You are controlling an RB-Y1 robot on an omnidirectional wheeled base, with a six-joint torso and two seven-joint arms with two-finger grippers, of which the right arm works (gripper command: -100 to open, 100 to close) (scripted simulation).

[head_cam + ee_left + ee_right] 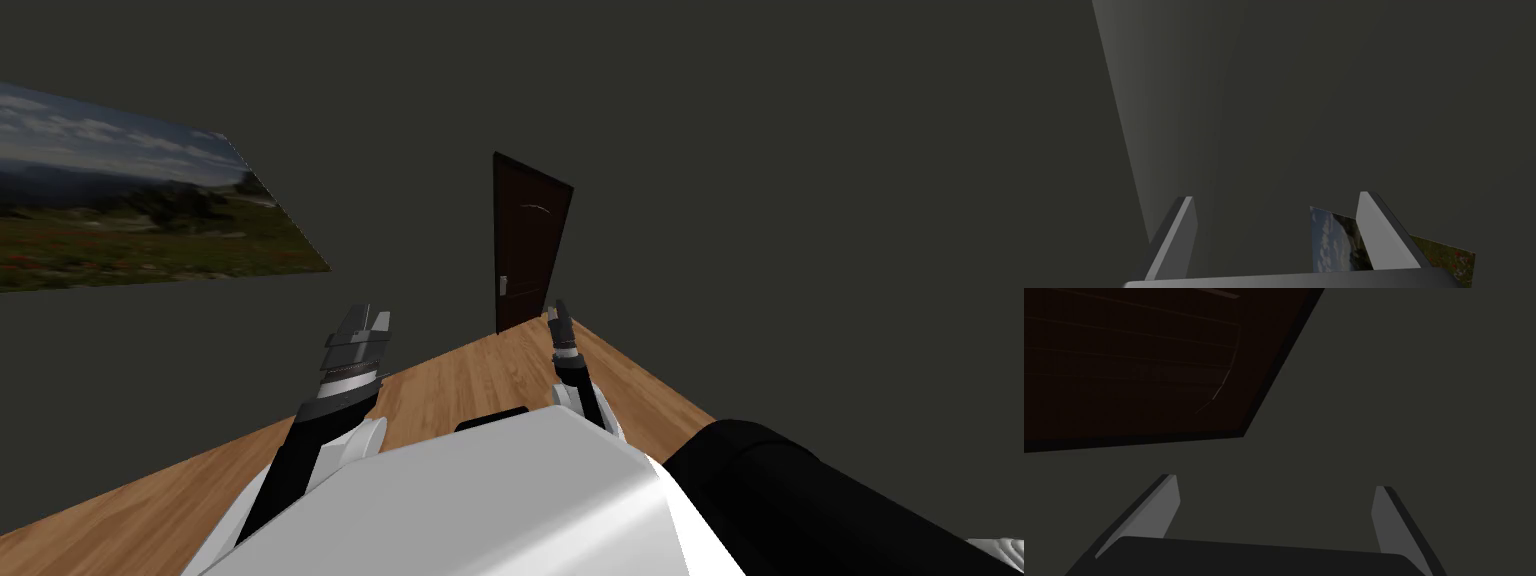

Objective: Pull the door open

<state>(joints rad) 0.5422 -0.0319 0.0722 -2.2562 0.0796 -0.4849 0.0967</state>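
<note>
— Well, how are the jaws found?
— Both pairs are spread and nothing is held. The right gripper (1274, 482) is aimed at the dark grey wall (1404, 398), just beside a corner of the tall, dark brown panelled door (1134, 363). The left gripper (366, 322) is raised on the other side, equally empty.
— Where is the door placed?
— It is set upright in that wall, ahead across the pale wooden plank floor (480, 378) and well apart from both grippers. Its long axis is vertical. A small pale handle (503, 285) is seen at its left edge, below mid-height.
— Which arm is judged nearer?
— The right, lined up almost beneath the door; an approach is judged necessary first.
— What is counted?
— One door, one handle, two grippers.
</note>
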